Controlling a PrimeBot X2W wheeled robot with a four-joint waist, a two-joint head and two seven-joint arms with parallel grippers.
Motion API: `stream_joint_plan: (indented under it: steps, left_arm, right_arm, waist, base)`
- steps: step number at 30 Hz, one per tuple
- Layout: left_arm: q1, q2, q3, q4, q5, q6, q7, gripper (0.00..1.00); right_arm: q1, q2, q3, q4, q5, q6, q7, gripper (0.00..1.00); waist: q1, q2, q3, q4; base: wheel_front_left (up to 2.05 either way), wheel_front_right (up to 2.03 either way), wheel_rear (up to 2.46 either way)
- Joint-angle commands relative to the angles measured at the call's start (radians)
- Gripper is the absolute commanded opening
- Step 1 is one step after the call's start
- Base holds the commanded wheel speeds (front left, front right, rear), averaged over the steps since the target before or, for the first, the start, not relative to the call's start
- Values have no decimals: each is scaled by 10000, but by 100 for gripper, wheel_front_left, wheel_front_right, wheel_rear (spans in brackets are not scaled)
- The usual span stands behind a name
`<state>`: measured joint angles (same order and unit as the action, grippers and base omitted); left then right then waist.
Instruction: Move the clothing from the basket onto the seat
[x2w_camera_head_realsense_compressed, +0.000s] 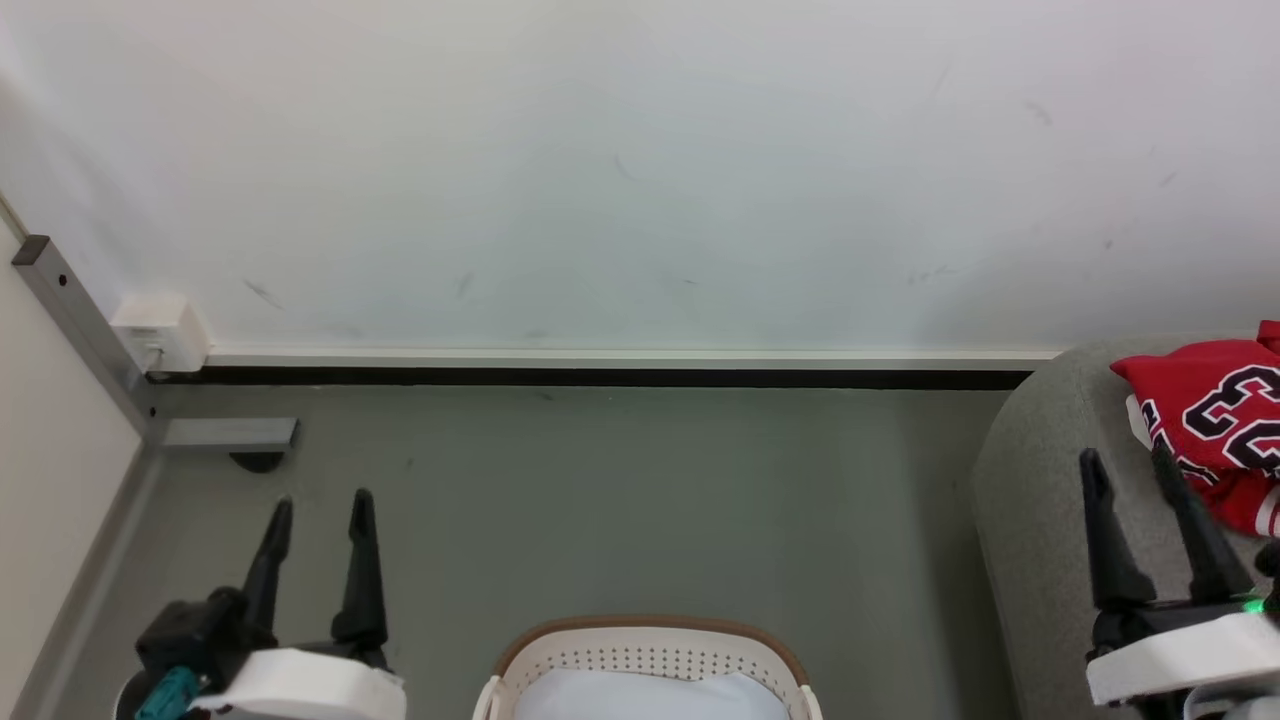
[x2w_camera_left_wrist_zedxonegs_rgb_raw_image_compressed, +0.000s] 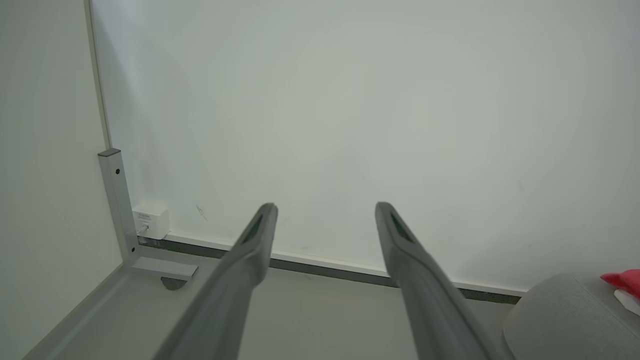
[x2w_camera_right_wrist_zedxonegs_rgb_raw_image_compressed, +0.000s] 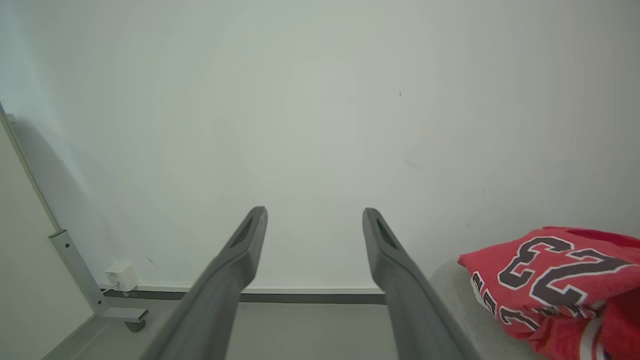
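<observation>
The red clothing (x2w_camera_head_realsense_compressed: 1215, 420), a jersey with black-and-white numbers, lies on the grey seat (x2w_camera_head_realsense_compressed: 1040, 480) at the right edge of the head view; it shows too in the right wrist view (x2w_camera_right_wrist_zedxonegs_rgb_raw_image_compressed: 555, 285). The cream basket (x2w_camera_head_realsense_compressed: 650, 655) with a brown rim stands at the bottom centre, with pale cloth inside it. My left gripper (x2w_camera_head_realsense_compressed: 321, 508) is open at lower left, over the floor. My right gripper (x2w_camera_head_realsense_compressed: 1128, 462) is open above the seat, just left of the jersey, holding nothing. A corner of the seat (x2w_camera_left_wrist_zedxonegs_rgb_raw_image_compressed: 565, 315) and a red tip of the clothing (x2w_camera_left_wrist_zedxonegs_rgb_raw_image_compressed: 624, 280) show in the left wrist view.
A white wall (x2w_camera_head_realsense_compressed: 640, 170) with a skirting strip runs across the back. A grey metal post with a foot (x2w_camera_head_realsense_compressed: 225, 435) and a small white box (x2w_camera_head_realsense_compressed: 160, 330) stand at the back left. Grey floor (x2w_camera_head_realsense_compressed: 620, 500) lies between basket and wall.
</observation>
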<state>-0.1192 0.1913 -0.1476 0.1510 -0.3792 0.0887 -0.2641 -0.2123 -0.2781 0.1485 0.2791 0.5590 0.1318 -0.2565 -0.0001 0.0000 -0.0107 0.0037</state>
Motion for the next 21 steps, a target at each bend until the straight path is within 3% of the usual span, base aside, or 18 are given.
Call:
stream_joint_plan:
  steps: [1,10,21]
  left_arm:
    - [306,-124,165,-73,236,-61,-4,100]
    - [1038,-938,935,-111,1337,-823,-5,100]
    - [787,-1305,1450,263,1877,-1410,-5,100]
  right_arm:
    - [276,197,-183,-200,-221,-22,-64,100]
    - [1392,1551,-1089,-984,-2039,-22,-87,100]
    - [1207,1791,-964,-942,-2257,-22,-90,100]
  waist:
    - [1,0,17,-77]
    - [1,0,160,-223]
    - [1,0,159,-255]
  base:
    - [0,0,0]
    - [0,0,0]
    - [0,0,0]
